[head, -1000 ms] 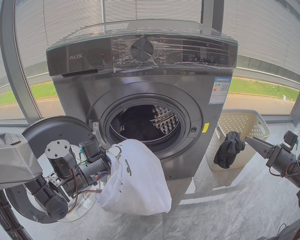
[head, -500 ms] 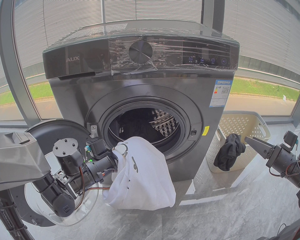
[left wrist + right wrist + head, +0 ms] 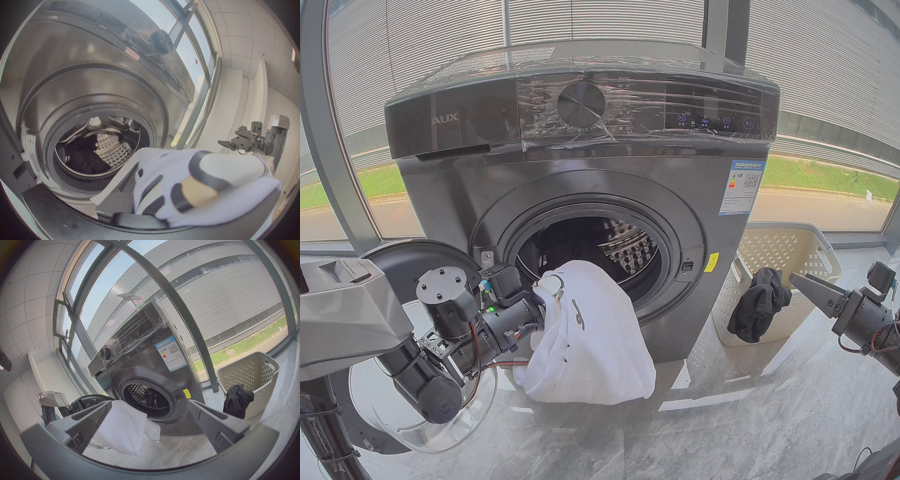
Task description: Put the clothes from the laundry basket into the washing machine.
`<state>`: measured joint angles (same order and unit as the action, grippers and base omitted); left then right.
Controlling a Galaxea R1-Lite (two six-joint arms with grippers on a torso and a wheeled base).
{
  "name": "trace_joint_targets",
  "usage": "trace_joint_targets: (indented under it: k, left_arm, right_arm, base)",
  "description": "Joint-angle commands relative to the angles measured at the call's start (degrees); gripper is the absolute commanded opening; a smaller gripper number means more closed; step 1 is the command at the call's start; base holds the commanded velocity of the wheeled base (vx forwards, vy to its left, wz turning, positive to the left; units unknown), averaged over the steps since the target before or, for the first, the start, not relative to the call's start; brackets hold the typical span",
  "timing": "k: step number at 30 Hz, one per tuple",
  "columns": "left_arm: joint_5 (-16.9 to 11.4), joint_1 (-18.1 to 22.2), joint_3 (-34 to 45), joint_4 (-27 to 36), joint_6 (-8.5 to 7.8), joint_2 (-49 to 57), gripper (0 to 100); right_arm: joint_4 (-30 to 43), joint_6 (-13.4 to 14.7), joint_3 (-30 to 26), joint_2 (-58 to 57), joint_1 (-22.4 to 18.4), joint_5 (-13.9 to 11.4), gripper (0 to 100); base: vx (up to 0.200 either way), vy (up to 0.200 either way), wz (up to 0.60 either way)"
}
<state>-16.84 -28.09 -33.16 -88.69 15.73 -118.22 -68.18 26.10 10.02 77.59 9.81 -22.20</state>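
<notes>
The grey washing machine [image 3: 581,175] stands with its round door [image 3: 419,262] swung wide open at its 8 o'clock, and dark clothes [image 3: 569,244] lie inside the drum. At the machine's 3 o'clock, on the floor just beside it, sits the cream laundry basket [image 3: 800,244]. A white garment with dark markings [image 3: 594,350] hangs in front of the drum opening, at its 6 o'clock. Its top is bunched at the lower rim and the rest droops down over the front panel. A black garment [image 3: 759,303] is draped over the basket's near rim, half in and half out. The left pincer [image 3: 536,307] is clamped on the top of the white garment, and the cloth covers its fingers. The right pincer [image 3: 803,281] is spread wide and holds nothing, close to the black garment at its 3 o'clock.
</notes>
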Motion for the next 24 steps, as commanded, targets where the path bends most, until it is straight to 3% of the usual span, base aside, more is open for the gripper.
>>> trace_joint_targets:
  k: [1, 3, 10, 16, 23, 24]
  left_arm:
    - [4.1, 0.1, -6.6, 1.9, 0.09, -3.5, 0]
    - [6.4, 0.2, -8.6, 2.8, 0.36, -4.4, 0]
    - [7.3, 0.9, -13.5, 5.7, 0.53, -6.1, 0]
    - [10.9, 0.5, -14.4, 8.4, 0.62, -6.8, 0]
    - [9.7, 0.5, -15.2, 8.7, 0.53, -7.4, 0]
    - [8.5, 0.5, -15.7, 9.2, 0.53, -7.5, 0]
  right_arm:
    - [0.0, -0.1, 0.0, -0.1, 0.0, 0.0, 100]
    - [0.0, 0.0, 0.0, -0.2, 0.0, 0.0, 100]
    - [0.0, -0.1, 0.1, -0.2, 0.0, -0.1, 100]
    - [0.0, -0.1, 0.1, -0.1, 0.0, -0.5, 100]
    - [0.0, -0.1, 0.1, -0.1, 0.0, -0.8, 100]
    - [0.0, -0.2, 0.1, 0.0, 0.0, -0.8, 100]
  base:
    - [0.0, 0.0, 0.0]
    - [0.0, 0.0, 0.0]
    - [0.0, 0.0, 0.0]
    - [0.0, 0.0, 0.0]
    - [0.0, 0.0, 0.0]
    - [0.0, 0.0, 0.0]
